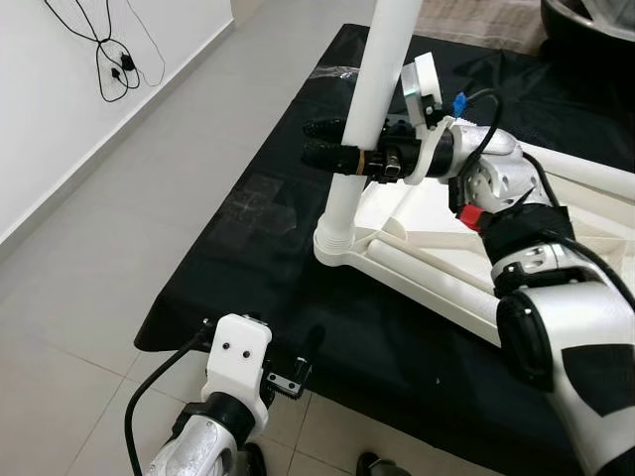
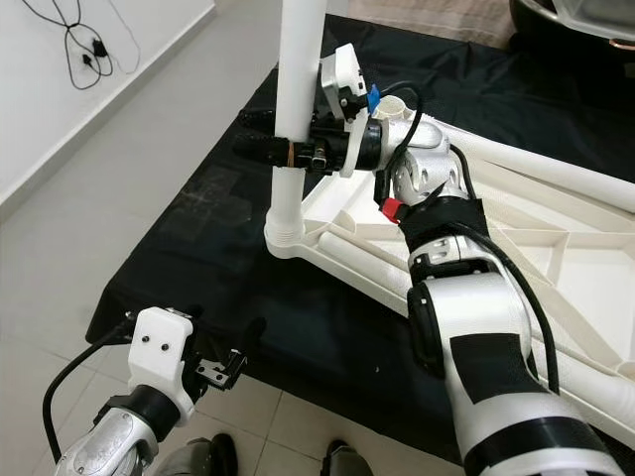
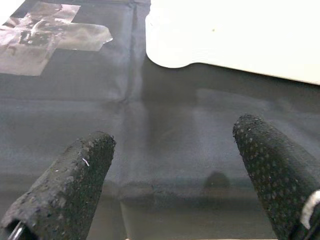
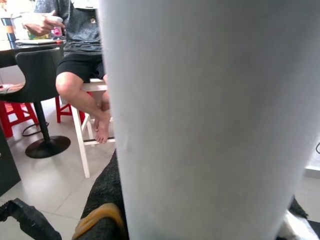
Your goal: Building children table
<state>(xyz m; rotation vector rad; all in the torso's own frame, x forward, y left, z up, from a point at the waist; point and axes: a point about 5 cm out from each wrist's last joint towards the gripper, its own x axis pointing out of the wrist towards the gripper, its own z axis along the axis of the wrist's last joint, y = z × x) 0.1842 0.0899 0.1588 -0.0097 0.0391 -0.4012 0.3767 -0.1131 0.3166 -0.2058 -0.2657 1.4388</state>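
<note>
One white table leg (image 1: 369, 119) stood upright at the near corner of the upturned white tabletop (image 2: 516, 248), which lay underside-up on a black cloth (image 1: 258, 258) spread over a table. That arrangement made sense to me: with the ribbed underside facing up, the round corner socket (image 1: 337, 248) was exposed, and the leg could be stood straight into it from above.

The right gripper (image 1: 332, 149) was on the job, reaching in from the tabletop side with its fingers (image 1: 322, 154) wrapped round the leg partway up the shaft, well above the socket. They looked clamped tight on it, one passing either side, tips poking out beyond the leg toward the wall. I'd guess the hold was there to keep the leg plumb while it seated or got twisted home. From the right wrist camera the leg blocked nearly everything, so it sat hard against the palm; behind it a person (image 4: 75, 60) sat on a stool.

The left gripper (image 1: 298, 362) hung low at the near edge of the cloth, fingers (image 3: 70, 180) spread wide apart with nothing between them. The tabletop's corner lay ahead of it, apart from the fingertips. A black cable (image 1: 114, 55) trailed down the wall.
</note>
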